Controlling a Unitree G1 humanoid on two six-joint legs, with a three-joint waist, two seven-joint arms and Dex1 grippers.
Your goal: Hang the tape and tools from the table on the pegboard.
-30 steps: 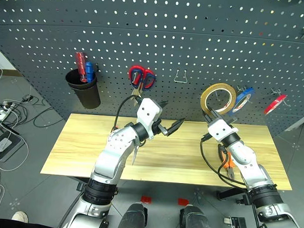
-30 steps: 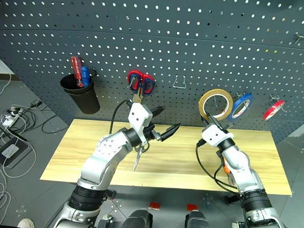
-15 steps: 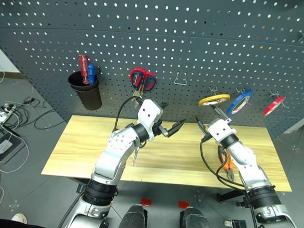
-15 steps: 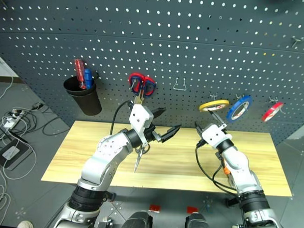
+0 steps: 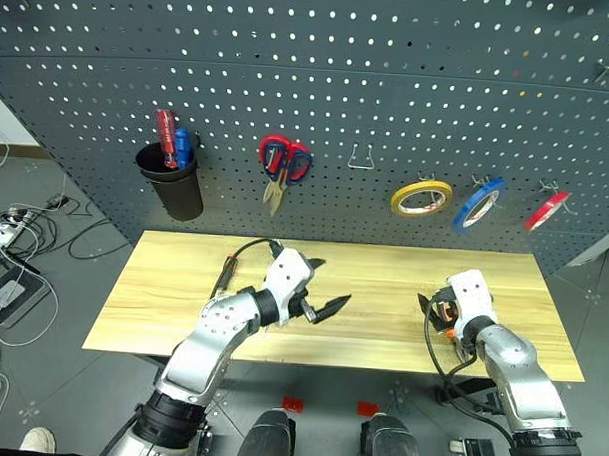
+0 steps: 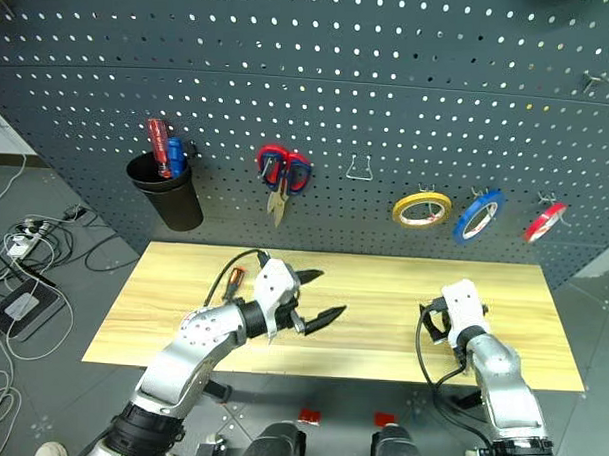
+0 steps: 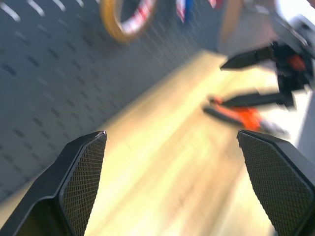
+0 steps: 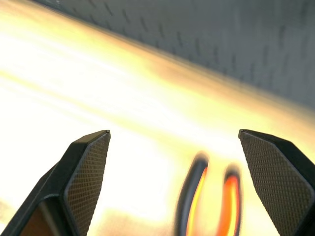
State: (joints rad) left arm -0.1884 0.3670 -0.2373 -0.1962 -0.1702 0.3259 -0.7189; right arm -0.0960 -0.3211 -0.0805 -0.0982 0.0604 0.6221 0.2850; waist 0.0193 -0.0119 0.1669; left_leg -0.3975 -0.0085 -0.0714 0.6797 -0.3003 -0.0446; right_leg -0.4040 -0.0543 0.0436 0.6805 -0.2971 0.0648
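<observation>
On the pegboard (image 5: pixel 320 58), up and well beyond our right gripper (image 5: pixel 434 305), the tape (image 5: pixel 421 197) now hangs where a second ago we held it; that gripper has dropped, wide and empty, over the pliers (image 7: pixel 244 115) on the table (image 5: pixel 383 281). Our left gripper (image 5: pixel 320 289) is wide too, lower now.

From the head views, my right gripper (image 5: pixel 434 311) covers most of the pliers (image 7: pixel 243 114); I can only catch a bit of orange beside it. My left arm hides the screwdriver (image 6: pixel 233 282) shaft. The right wrist view is smeared, so the pliers' handles are just streaks. The left wrist view blurs the tape (image 7: pixel 124 20), cut off at the edge.
</observation>
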